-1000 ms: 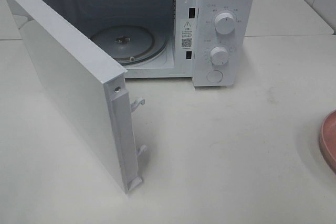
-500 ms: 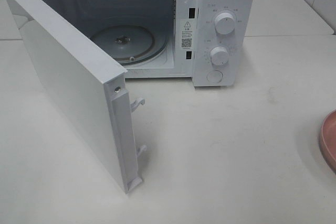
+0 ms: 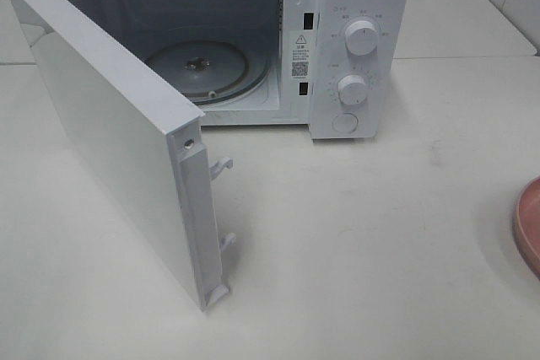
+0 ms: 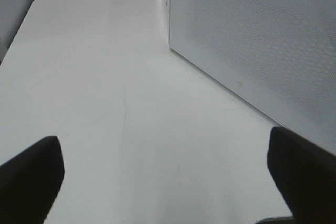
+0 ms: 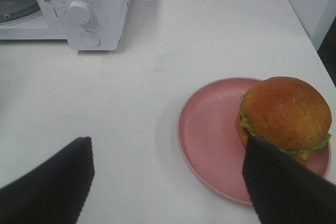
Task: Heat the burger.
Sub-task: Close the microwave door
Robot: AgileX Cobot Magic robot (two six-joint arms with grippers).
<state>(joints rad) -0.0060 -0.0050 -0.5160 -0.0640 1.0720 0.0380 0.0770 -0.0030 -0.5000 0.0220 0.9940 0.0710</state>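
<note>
White worktop [image 3: 380, 233] bears an open microwave [image 3: 354, 48]; both claws, right claw [image 5: 168, 182] and left claw [image 4: 165, 177], gape empty. Pickup stage: right must close on the burger [image 5: 286, 116] on its plate [image 5: 210, 140].

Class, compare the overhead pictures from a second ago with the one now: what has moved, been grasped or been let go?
Nothing visibly changed. The microwave door stands open as before, the turntable is bare, and the pink plate sits at the same table edge.
</note>
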